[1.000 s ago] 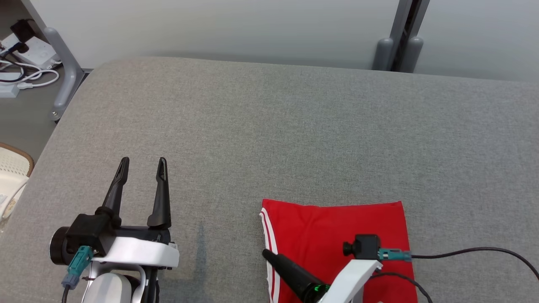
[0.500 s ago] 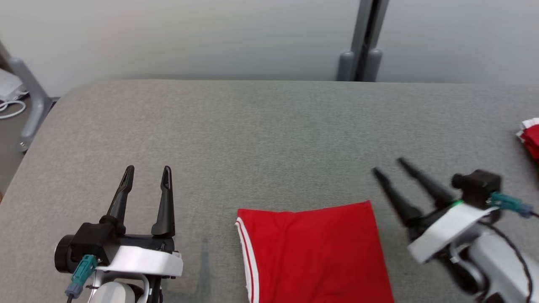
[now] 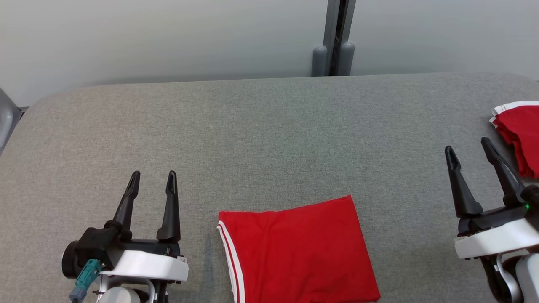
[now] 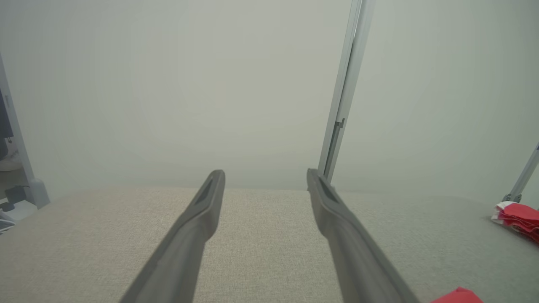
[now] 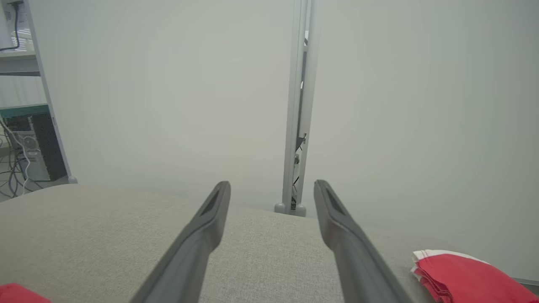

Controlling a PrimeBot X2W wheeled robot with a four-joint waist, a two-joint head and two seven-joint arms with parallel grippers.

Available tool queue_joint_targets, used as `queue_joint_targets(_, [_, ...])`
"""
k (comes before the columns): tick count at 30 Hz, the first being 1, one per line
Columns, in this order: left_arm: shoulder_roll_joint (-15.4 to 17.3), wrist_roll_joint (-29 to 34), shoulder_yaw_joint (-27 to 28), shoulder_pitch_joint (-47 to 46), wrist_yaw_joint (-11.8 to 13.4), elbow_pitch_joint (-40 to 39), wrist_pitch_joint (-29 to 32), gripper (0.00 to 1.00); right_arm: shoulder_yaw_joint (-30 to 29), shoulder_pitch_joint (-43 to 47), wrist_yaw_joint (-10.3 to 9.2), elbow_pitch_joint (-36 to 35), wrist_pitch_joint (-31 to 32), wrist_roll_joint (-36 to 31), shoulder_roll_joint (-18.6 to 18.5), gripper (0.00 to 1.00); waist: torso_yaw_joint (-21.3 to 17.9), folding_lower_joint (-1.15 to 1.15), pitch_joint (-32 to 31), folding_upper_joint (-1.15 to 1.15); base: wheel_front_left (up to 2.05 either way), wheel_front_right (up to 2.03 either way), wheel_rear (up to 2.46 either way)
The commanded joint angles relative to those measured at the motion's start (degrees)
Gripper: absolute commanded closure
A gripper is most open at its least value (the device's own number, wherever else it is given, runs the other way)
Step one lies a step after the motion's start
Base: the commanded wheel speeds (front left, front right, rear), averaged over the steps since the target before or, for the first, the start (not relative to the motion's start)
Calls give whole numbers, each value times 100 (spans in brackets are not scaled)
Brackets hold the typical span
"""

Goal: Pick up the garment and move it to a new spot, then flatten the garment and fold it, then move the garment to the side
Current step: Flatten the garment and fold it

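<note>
Backdrop: pale wall [image 3: 168, 33] and grey upright post [image 3: 337, 38] behind a broad grey padded surface [image 3: 252, 126].
Garment: red garment [image 3: 294, 248] with white side stripes, lying flat as a neat rectangle on the padding. Set between the two pairs of jaws, closer to the left pair, level with the wrists rather than the tips.
Left gripper [image 3: 153, 173]: jaws apart, nothing between them, clear of the cloth and just off its striped edge. Tips aimed toward the wall.
Right gripper [image 3: 466, 144]: jaws apart and empty, well off the plain edge of the cloth, over bare padding.
Red stack [image 3: 520, 130]: more red-and-white cloth, folded, just beyond and outward of the right jaws' tips. Also visible toward the right edge of both wrist views.
Done, by the look of it: pickup, placing, flattening and folding — visible edges square, nothing loose trailing, though near edge cut off at the bottom of the head view.
Remaining, by the look of it: the move to the side — perhaps toward the stack outward of the right jaws, not certain from this.
Next call: a fresh, low grasp under a folded edge, through all layers.
Risk: layers sliding apart if pinched by the top one alone.
</note>
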Motion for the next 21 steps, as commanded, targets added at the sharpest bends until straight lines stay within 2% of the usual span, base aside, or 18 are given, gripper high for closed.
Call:
queue_joint_targets(1, [26, 8, 17, 20, 26, -16, -15, 0, -109, 63, -2, -100, -28, -75, 66, 0, -3, 0, 7, 0, 0, 0, 0])
queue_joint_targets(6, [23, 6, 83, 96, 29, -142, -15, 0, -620, 478, -2, -562, -29, -426, 622, 0, 11, 0, 0, 0, 0, 0, 0])
queue_joint_targets(9, [25, 74, 95, 118, -1, -201, -15, 0, -687, 610, -2, -649, -29, -545, 796, 0, 39, 0, 1, 0, 0, 0, 0])
queue_joint_targets(14, [25, 145, 105, 124, -48, -268, -15, 0, -743, 673, -2, -675, -29, -547, 891, 0, 81, 0, 21, 0, 0, 0, 0])
queue_joint_targets(21, [25, 135, 23, 127, 15, -271, -15, 0, -723, 656, -2, -631, -30, -495, 874, 0, 140, 0, 6, 0, 0, 0, 0])
